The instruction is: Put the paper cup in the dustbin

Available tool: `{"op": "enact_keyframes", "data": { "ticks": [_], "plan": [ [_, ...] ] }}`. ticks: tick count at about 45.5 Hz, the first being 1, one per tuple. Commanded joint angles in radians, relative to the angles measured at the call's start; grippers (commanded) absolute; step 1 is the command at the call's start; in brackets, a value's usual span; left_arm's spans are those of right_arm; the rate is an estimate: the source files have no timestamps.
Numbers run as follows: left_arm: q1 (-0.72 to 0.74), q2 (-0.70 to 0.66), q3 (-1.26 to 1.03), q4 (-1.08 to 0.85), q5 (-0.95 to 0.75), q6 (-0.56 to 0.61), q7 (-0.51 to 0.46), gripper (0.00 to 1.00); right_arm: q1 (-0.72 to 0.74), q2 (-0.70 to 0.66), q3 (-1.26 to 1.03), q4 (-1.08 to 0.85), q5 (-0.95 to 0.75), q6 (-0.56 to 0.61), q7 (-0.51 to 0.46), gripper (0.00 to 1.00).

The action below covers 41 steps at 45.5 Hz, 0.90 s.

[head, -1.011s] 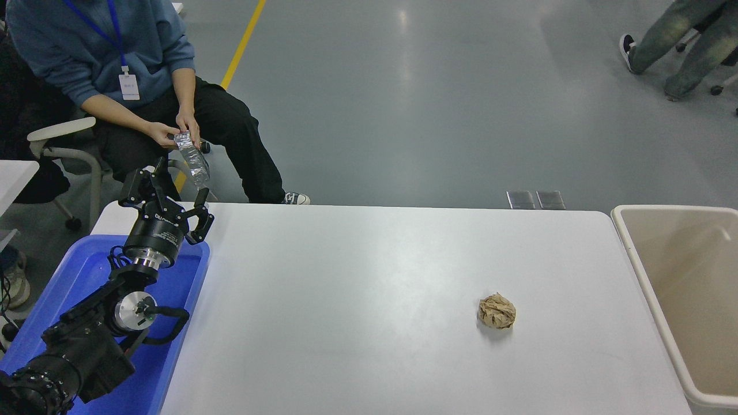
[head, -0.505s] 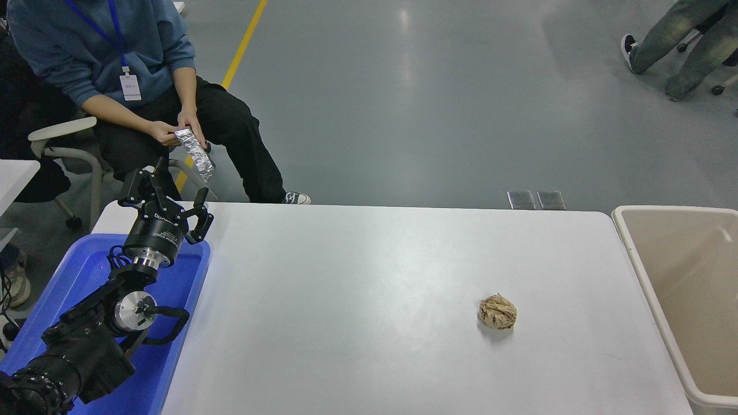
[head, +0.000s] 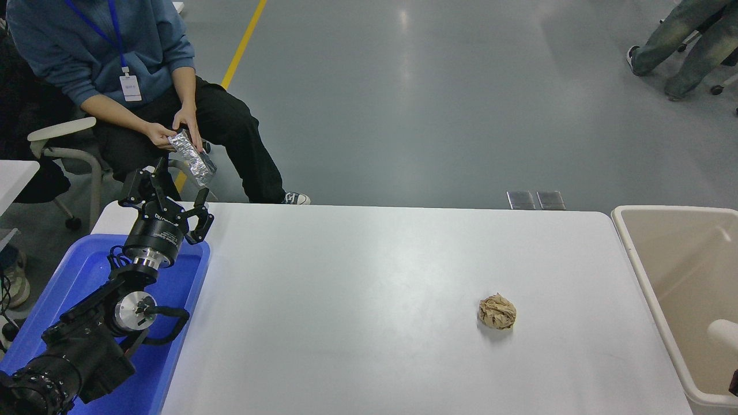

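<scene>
- paper cup (head: pixel 724 334) now in view at right edge, over the dustbin (head: pixel 646 271); not visible before
- dark bit of the right arm, new at lower right corner
- seated person's foil packet (head: pixel 193 158) shifted slightly in their hands

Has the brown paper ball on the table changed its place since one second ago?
No. The brown paper ball lies at the same spot on the white table, equally far from the beige dustbin's rim as before.
</scene>
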Motion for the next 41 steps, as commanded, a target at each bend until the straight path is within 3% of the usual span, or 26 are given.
{"op": "enact_keyframes", "data": {
  "ticks": [1, 7, 10, 11, 32, 41],
  "plan": [
    [0.0, 0.0, 0.0, 0.0, 0.0, 0.0, 0.0, 1.0, 0.002, 0.016, 0.007, -0.013, 0.0, -0.004, 0.001, 0.5],
    [0.0, 0.0, 0.0, 0.0, 0.0, 0.0, 0.0, 1.0, 0.024, 0.006, 0.012, -0.013, 0.002, 0.003, 0.001, 0.76],
    [0.0, 0.0, 0.0, 0.0, 0.0, -0.001, 0.0, 1.0, 0.054, 0.004, 0.012, -0.013, 0.0, 0.01, 0.001, 0.98],
    [0.0, 0.0, 0.0, 0.0, 0.0, 0.0, 0.0, 1.0, 0.061, 0.004, 0.012, -0.013, 0.0, 0.01, 0.001, 1.0],
    [0.0, 0.0, 0.0, 0.0, 0.0, -0.001, 0.0, 1.0, 0.371, -0.068, 0.006, -0.002, -0.003, 0.056, -0.007, 1.0],
    [0.0, 0.0, 0.0, 0.0, 0.0, -0.001, 0.0, 1.0, 0.471, -0.057, 0.036, 0.032, 0.002, 0.204, -0.005, 1.0]
  ]
}}
